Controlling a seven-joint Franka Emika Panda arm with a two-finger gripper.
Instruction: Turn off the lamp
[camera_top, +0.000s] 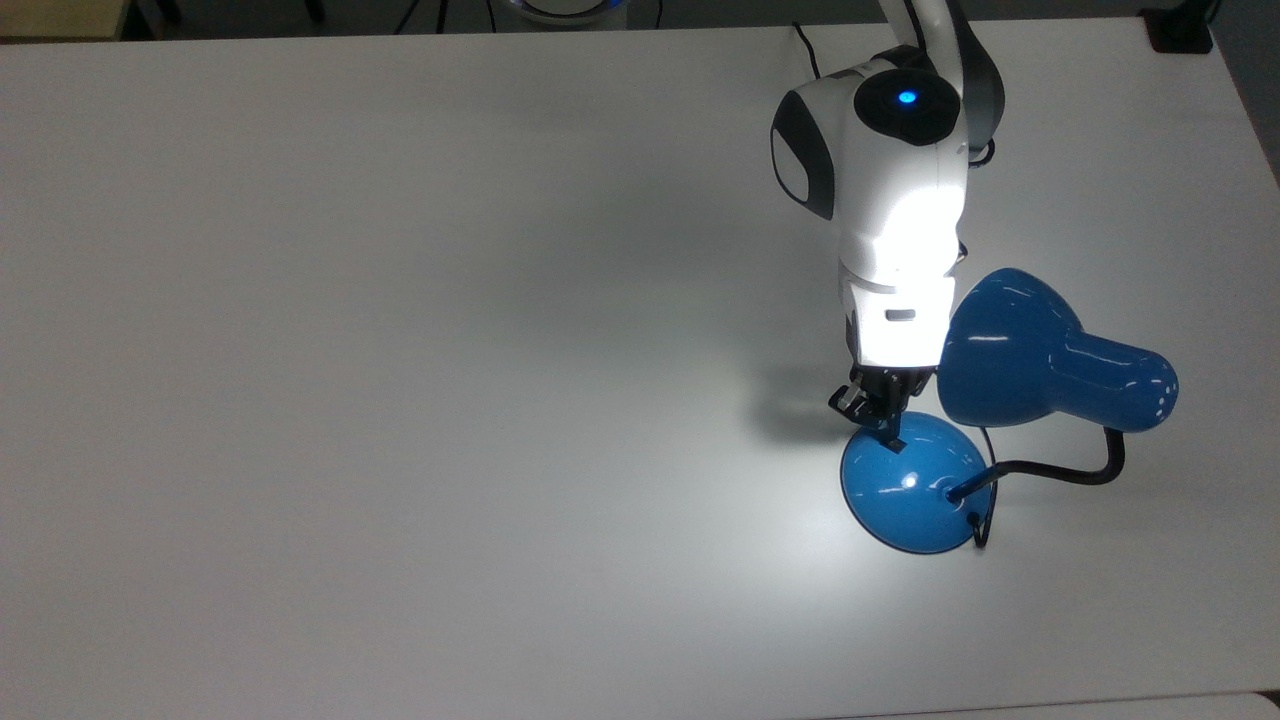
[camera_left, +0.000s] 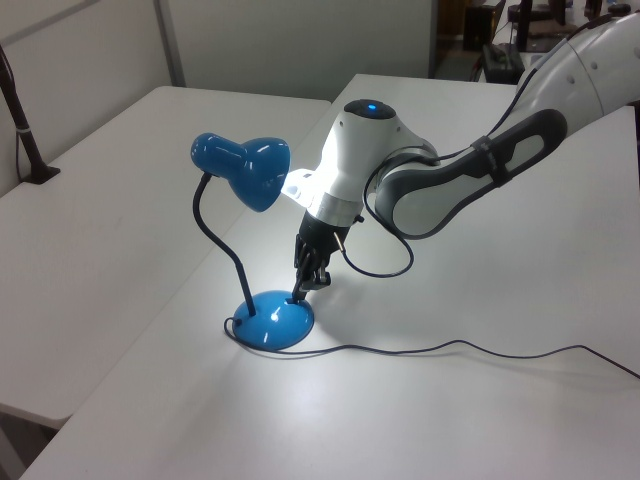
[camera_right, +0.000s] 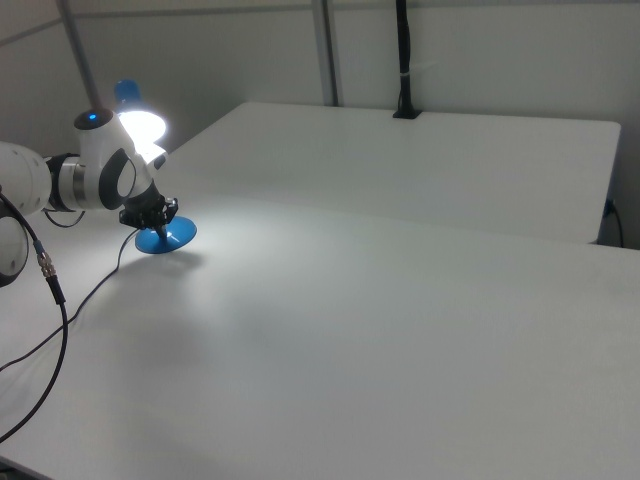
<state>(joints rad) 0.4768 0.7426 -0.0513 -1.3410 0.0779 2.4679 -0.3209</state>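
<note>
A blue lamp (camera_top: 910, 490) stands on a big white table (camera_top: 400, 350), at the lower right of the top view, and it is on: a bright pool of light lies on the table around its round base. From the top view I can see the whole blue shade (camera_top: 1010, 345) and the bent black neck (camera_top: 1070, 470) going down into the base. The white robot arm (camera_top: 890, 200) comes down from the upper right, and its black gripper (camera_top: 885, 425) has its tip on the top edge of the base, right where the little switch would be, so the switch is hidden under it. The fingers look close together with one thin tip poking down, but I cannot tell for sure if they are pressed tight. The left view shows something the top view does not: a thin black cord (camera_left: 450, 347) runs from the base (camera_left: 272, 320) across the table to the left view's right edge, and the gripper (camera_left: 303, 290) leans down at a slant onto the base. In the right view the lamp (camera_right: 165, 238) is far off at the left, its shade glows bright white (camera_right: 140, 125), and the arm (camera_right: 100, 175) covers most of it. A thick black cable (camera_right: 50, 300) hangs at the lower left there.
</note>
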